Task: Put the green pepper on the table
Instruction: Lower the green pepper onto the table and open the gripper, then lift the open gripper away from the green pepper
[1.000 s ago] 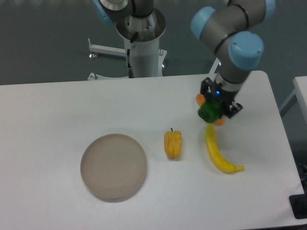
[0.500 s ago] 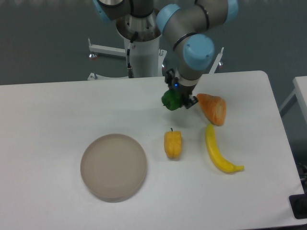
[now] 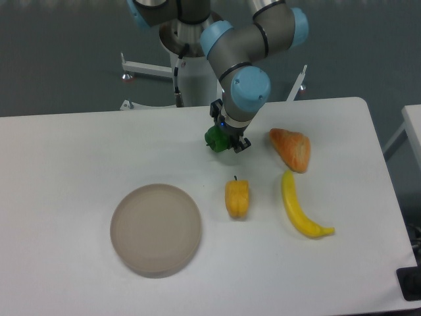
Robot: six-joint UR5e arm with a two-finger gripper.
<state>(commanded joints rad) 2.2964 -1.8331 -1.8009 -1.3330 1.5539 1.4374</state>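
Nearest the camera, a round beige plate (image 3: 156,228) sits on the white bench (image 3: 66,184), left of centre, with bare white surface between it and the front edge. Just to its right, apart from it, lies a yellow pepper (image 3: 237,197) with a short dark stem pointing away from the camera. Further right a banana (image 3: 299,213) lies lengthwise, its far tip close to an orange, reddish-streaked wedge-shaped piece of fruit (image 3: 291,149) beyond it; I cannot tell whether the two touch.

Behind the yellow pepper, and clear of it, the end effector (image 3: 225,139) is closed on the green pepper (image 3: 214,138), whose dark glossy green shows at the left side of the black fingers. The pepper hangs low over the bench, near its middle towards the back; whether it touches the surface cannot be told from this angle. The orange piece lies to its right, well apart.

The whole left half of the bench around and behind the plate is open white surface. The far edge runs just behind the arm's wrist (image 3: 245,95), with the arm's base column (image 3: 195,72) beyond it.
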